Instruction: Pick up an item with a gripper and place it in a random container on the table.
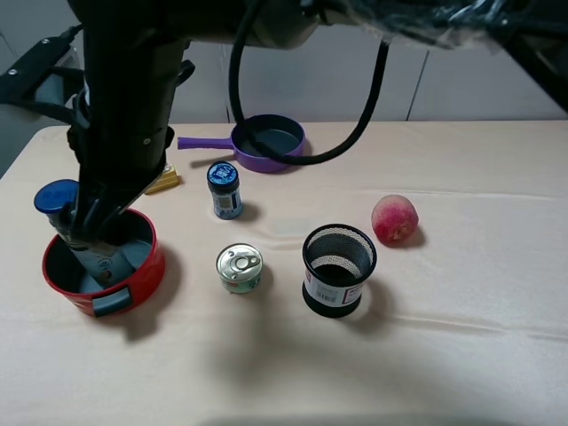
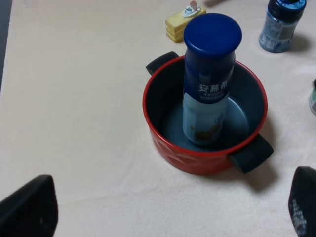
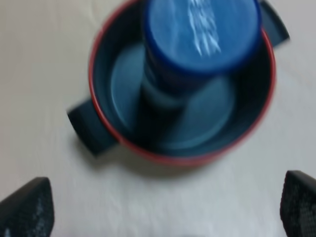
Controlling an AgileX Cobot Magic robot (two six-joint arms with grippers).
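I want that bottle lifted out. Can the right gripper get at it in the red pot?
Probably yes: the right gripper hangs open close above the bottle, nothing lies between, and it stands taller than the red pot.

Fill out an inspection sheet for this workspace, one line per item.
Surface: table under a pale cloth, lightly creased; no spills seen.
Job's things: bottle stands upright inside the red pot, on its floor.
Clutter: purple pan, blue-lidded jar, tin can, mesh cup, peach, yellow block; all apart from one another.
Grippers: left gripper open, back from the pot; right gripper open, fingers wide apart, above the bottle.
Cables: black cable loops down across the pan in the high view.
Surroundings: pale wall panels behind the table; nothing else seen.
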